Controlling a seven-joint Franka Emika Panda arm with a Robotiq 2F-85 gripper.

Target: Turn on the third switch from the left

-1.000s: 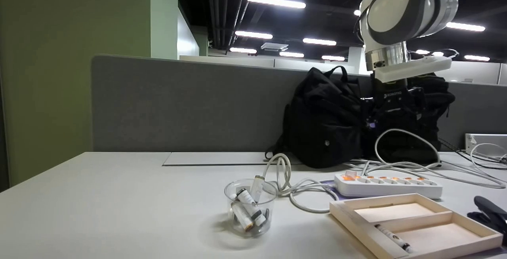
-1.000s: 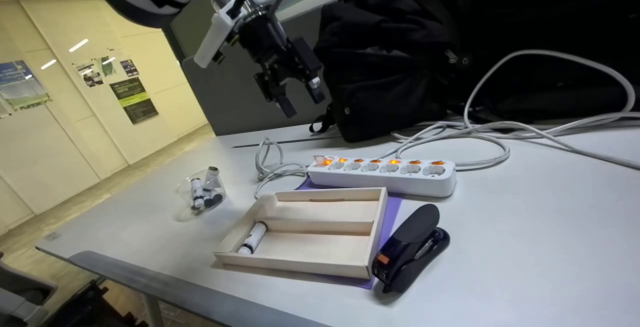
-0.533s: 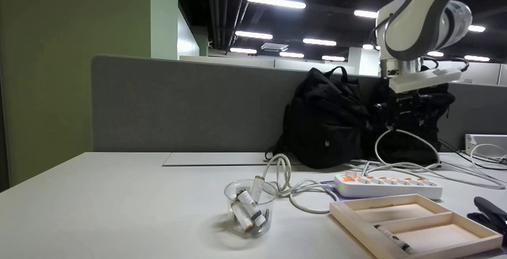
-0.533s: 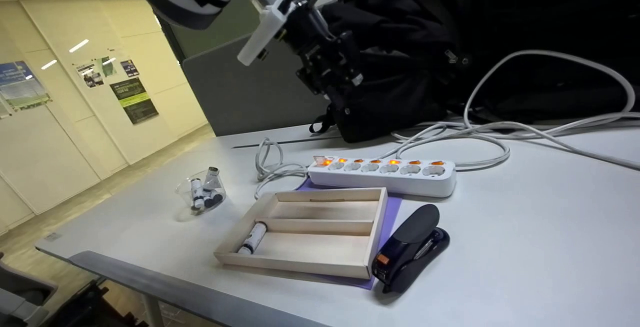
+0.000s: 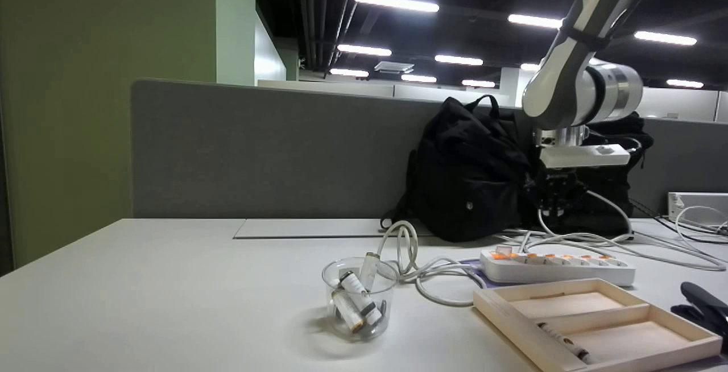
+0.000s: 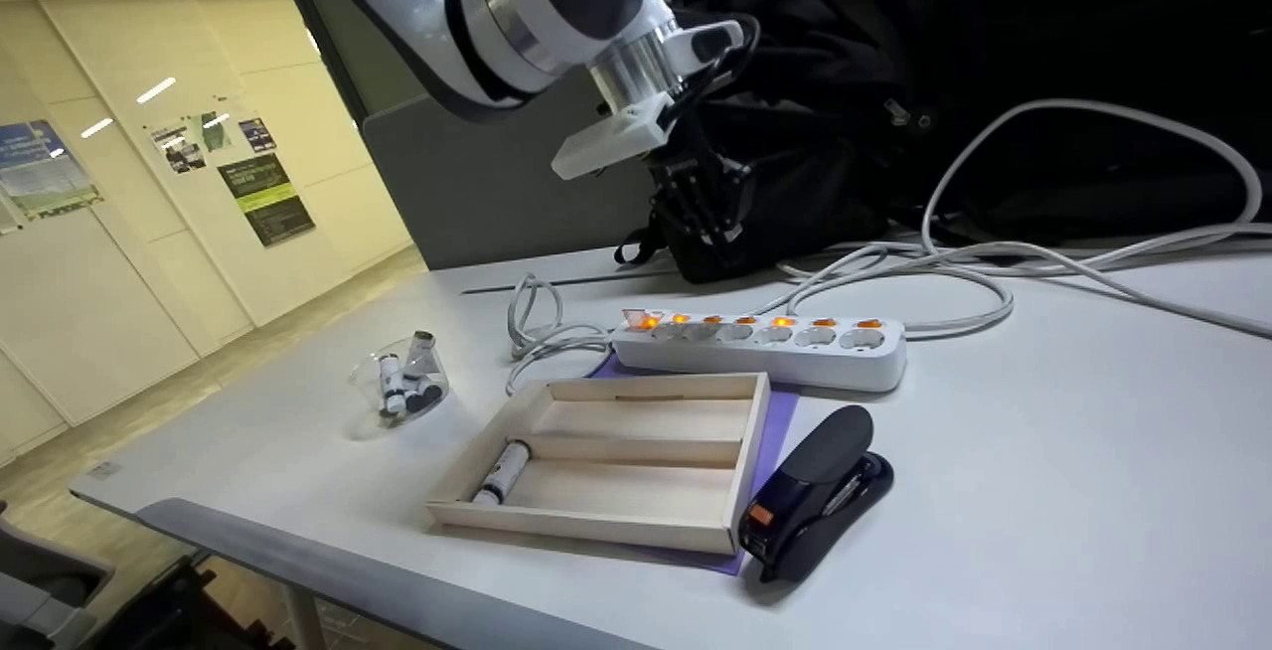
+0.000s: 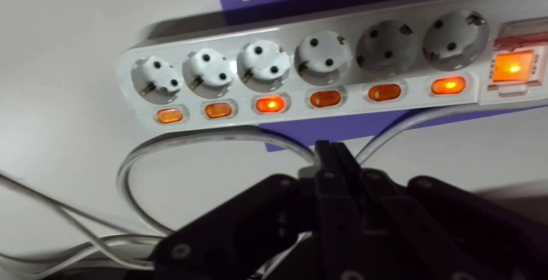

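While the gripper (image 7: 331, 143) hangs clear of the white power strip (image 6: 755, 368), fingers (image 7: 323, 156) pressed together, I see the third small switch (image 6: 745, 320) from the left in an exterior view: dark, right of the frame's centre and slightly below it.

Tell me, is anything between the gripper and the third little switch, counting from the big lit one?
Nothing visible. In the wrist view, the switch shows uncovered ahead of the gripper; the cable lies beside the strip, not over the switch.
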